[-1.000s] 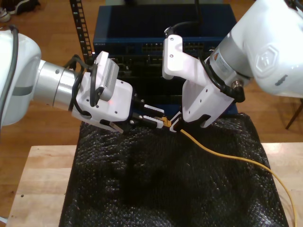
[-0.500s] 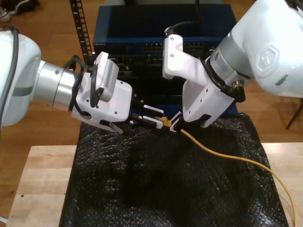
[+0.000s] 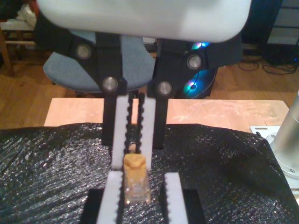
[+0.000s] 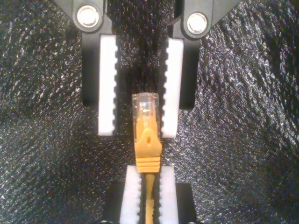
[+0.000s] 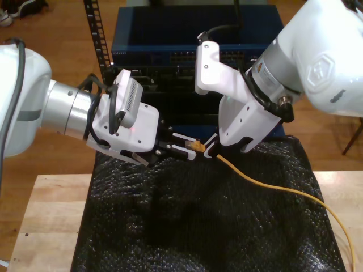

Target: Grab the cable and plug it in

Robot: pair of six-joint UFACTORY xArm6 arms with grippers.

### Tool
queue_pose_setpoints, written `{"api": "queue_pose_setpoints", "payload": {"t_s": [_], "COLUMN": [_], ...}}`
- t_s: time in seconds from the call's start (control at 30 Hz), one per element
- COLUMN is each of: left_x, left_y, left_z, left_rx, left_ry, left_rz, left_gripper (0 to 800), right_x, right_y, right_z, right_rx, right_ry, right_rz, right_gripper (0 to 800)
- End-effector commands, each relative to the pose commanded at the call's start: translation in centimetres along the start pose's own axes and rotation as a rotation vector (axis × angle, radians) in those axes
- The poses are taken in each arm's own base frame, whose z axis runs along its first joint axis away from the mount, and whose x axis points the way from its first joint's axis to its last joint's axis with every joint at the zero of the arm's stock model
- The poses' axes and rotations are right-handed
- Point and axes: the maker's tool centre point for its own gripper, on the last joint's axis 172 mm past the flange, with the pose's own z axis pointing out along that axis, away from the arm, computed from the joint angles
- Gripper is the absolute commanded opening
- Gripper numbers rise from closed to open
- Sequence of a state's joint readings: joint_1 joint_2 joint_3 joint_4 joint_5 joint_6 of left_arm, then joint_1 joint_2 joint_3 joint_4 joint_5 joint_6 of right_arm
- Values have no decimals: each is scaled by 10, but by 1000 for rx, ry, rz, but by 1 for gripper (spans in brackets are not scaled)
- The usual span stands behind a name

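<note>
vs 0.5 s ago: my first gripper (image 5: 182,148), white serrated fingers, has shifted with its arm toward the plug and sits a bit higher. Jaws spread either side of the clear tip, not clamped. My second gripper (image 5: 209,148) is unchanged, pinched on the orange boot behind the small clear-tipped plug (image 4: 146,109). The thin yellow-orange network cable (image 5: 283,190) runs from there toward 4 o'clock in the exterior view, over the black crinkled plastic sheet (image 5: 198,226). Only marking: hexagon emblem (image 5: 320,71) on the white arm casing.
</note>
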State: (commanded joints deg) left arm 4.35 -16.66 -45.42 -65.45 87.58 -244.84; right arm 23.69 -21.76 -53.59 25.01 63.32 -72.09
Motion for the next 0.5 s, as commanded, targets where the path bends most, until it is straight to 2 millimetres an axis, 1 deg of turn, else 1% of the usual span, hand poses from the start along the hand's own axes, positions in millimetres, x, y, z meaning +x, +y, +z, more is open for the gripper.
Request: {"api": "queue_pose_setpoints", "payload": {"t_s": [0.13, 0.3, 0.33, 0.37, 0.47, 0.5], "left_x": [1, 1, 1, 1, 1, 1], "left_y": [0, -1, -1, -1, 0, 0], "left_z": [0, -1, -1, -1, 0, 0], "left_rx": [1, 3, 3, 3, 1, 1], "left_ry": [0, 0, 0, 0, 1, 1], "left_rz": [3, 3, 1, 1, -2, -2], "left_gripper": [161, 70, 37, 30, 5, 3], "right_x": [0, 0, 0, 0, -1, -1], "right_y": [0, -1, -1, -1, -2, -2], "right_z": [0, 1, 1, 1, 1, 1], "right_rx": [0, 3, 3, 3, 6, 6], "right_ry": [0, 0, 0, 0, -1, -1], "right_rz": [0, 1, 1, 1, 0, 0], "right_gripper": [6, 8, 9, 10, 39, 78]}}
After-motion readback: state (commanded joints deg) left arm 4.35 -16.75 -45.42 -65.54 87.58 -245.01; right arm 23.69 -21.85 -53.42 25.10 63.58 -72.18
